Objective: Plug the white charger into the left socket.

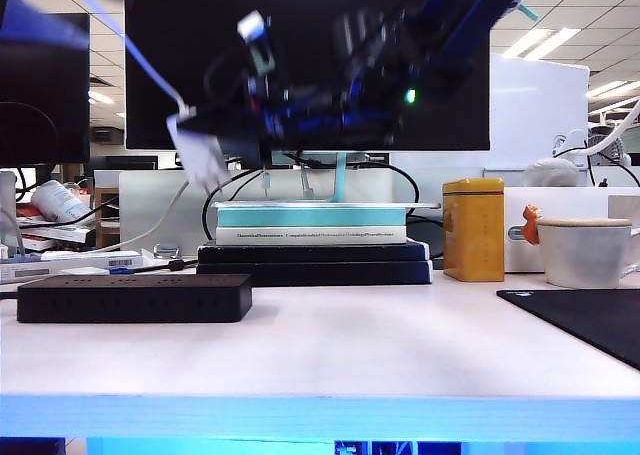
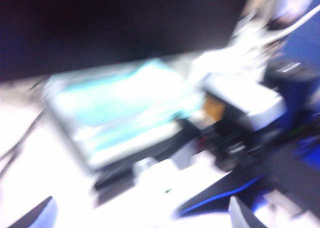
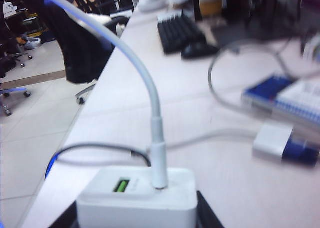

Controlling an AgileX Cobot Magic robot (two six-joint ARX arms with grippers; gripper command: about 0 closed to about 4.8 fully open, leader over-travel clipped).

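Right gripper [image 3: 137,223], clamped round small white rounded charger block [image 3: 137,198], held it aloft above long matte-black power strip [image 1: 134,299], presumably for insertion; left gripper [image 2: 140,220], jaws spread empty, hovered clear.

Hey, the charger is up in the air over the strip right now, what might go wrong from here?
The right claw holds the white charger high above the black power strip, and the picture is blurred by motion, so lining the prongs up with the left socket may miss. The thin white cable arcs from the charger and may tug it askew. The left claw is open, so nothing steadies the strip; pressing down might shift it.
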